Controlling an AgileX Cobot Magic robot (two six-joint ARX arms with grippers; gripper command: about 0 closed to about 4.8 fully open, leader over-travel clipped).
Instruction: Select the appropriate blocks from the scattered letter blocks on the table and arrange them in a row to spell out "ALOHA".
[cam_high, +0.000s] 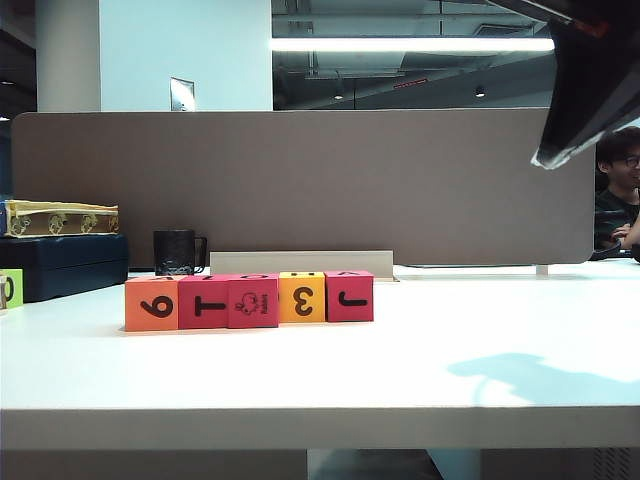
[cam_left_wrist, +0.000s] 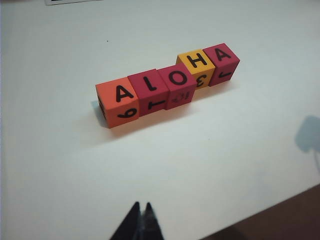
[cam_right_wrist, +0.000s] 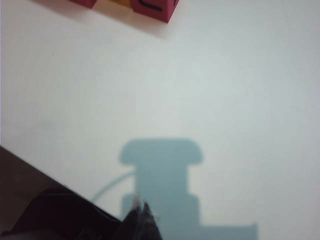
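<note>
Five letter blocks stand touching in one row on the white table (cam_high: 400, 370): orange (cam_high: 150, 304), pink-red (cam_high: 203, 301), pink-red (cam_high: 253, 301), yellow (cam_high: 301, 297), pink-red (cam_high: 349, 296). In the left wrist view their tops read A (cam_left_wrist: 117, 102), I (cam_left_wrist: 149, 92), O (cam_left_wrist: 177, 85), H (cam_left_wrist: 196, 65), A (cam_left_wrist: 221, 62). My left gripper (cam_left_wrist: 141, 206) is shut and empty, well back from the row above bare table. My right gripper (cam_right_wrist: 140, 205) is also shut and empty, far from the end pink-red block (cam_right_wrist: 155, 7). Part of the right arm (cam_high: 590, 90) shows high at the exterior view's top right.
A black mug (cam_high: 178, 252) stands behind the row. At the far left sit a dark blue box (cam_high: 62, 262) with a yellow patterned box (cam_high: 60, 217) on it and a light-green cube (cam_high: 10, 288). A grey partition (cam_high: 300, 185) closes the back.
</note>
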